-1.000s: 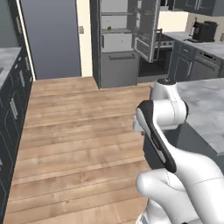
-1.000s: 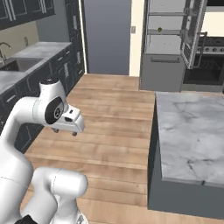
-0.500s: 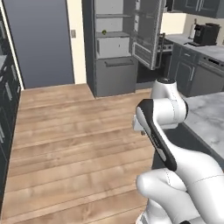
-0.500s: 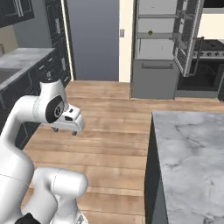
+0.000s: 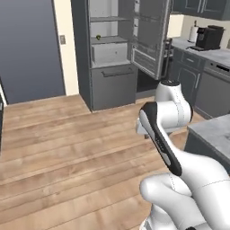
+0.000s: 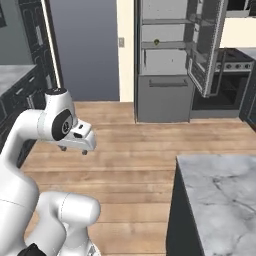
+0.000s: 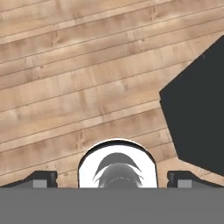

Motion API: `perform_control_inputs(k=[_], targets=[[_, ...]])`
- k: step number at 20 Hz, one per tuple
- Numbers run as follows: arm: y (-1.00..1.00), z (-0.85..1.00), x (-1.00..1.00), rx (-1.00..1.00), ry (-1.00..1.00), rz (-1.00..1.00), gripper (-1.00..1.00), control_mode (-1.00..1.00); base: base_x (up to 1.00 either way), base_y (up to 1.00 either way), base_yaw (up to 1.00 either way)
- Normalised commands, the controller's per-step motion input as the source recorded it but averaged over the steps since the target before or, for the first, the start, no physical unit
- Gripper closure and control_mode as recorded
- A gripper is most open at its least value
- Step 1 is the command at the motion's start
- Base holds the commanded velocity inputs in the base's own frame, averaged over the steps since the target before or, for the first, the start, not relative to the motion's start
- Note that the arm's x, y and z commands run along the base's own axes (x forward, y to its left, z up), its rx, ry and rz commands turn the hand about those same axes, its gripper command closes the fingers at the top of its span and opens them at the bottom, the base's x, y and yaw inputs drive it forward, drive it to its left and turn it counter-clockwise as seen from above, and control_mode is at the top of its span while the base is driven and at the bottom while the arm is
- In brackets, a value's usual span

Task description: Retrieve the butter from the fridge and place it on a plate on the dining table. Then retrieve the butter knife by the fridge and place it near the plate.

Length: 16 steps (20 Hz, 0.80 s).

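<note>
The fridge (image 5: 114,51) stands ahead with its door (image 5: 150,36) swung open — light shelves exposed, and a small yellow-green item (image 5: 98,37) on one. Butter cannot be made out on the shelves, so its position and long axis cannot be told. Only a corner of the dining table (image 6: 220,195) shows at right. The gripper (image 7: 111,181) points down at the wood floor (image 7: 87,87); its fingertips (image 7: 41,178) stand wide apart, holding nothing. The fridge now looms nearer and more central than a second ago — the base has driven.
</note>
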Motion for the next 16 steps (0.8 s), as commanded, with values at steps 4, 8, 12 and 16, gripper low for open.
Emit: perform_control_inputs(k=[4,8,12,16], targets=[[0.0,0.0,0.0,0.0,0.0,0.0,-1.0,1.0,1.0,0.6,-0.25],[0.0,0.0,0.0,0.0,0.0,0.0,-1.0,1.0,1.0,0.59,-0.26],[0.0,0.0,0.0,0.0,0.0,0.0,-1.0,1.0,1.0,0.59,-0.26],[0.0,0.0,0.0,0.0,0.0,0.0,-1.0,1.0,1.0,0.56,-0.27]])
